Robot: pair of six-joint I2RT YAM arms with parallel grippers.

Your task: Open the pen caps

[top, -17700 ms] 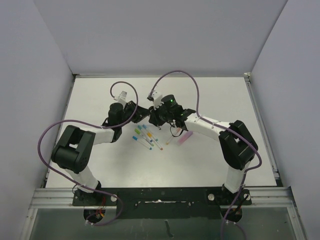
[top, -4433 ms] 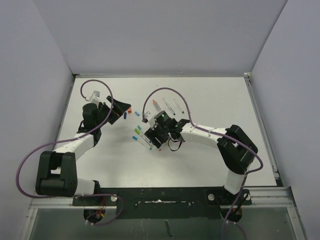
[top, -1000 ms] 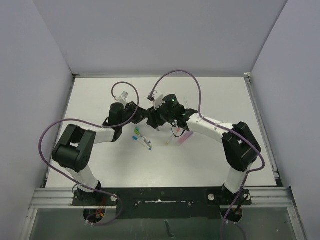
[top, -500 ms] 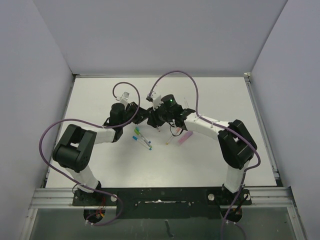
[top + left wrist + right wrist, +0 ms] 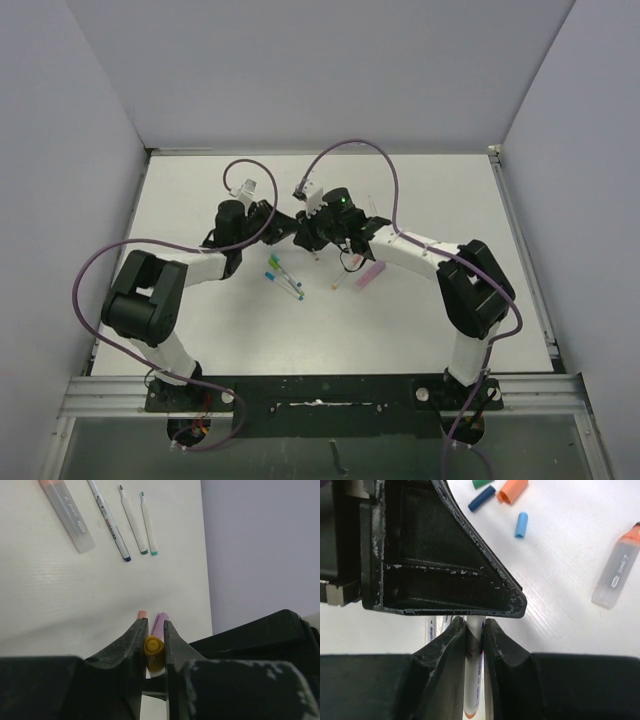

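Yellow short plastic cap (image 5: 153,650) pinched in left gripper (image 5: 154,627); right gripper (image 5: 474,622), touching left gripper, clamps thin white pen barrel (image 5: 472,685); cap seemingly not yet off; blue plastic cap (image 5: 521,525) and orange plastic cap (image 5: 512,490) lie loose beside left gripper; capped white pens (image 5: 284,276) near it await.

Top view: bright, even, diffuse light from overhead. The white table (image 5: 430,200) is close to washed out and shows little surface detail. Shadows under the arms and cables are faint, soft and short. The walls (image 5: 320,70) are a flat lavender-grey with no hot spots. Small items at the table's centre are too small to resolve.

Left wrist view: the far table is sharp, with faint sheen streaks. The left gripper's fingers (image 5: 132,640) are dark and soft-focus, and the lower frame is a blurred black mass.

Right wrist view: the table is bright, with mild glare. The right gripper's fingers (image 5: 447,645) are blurred. The black plastic part (image 5: 430,555) filling the upper frame is sharp but underlit, its scuffs legible.
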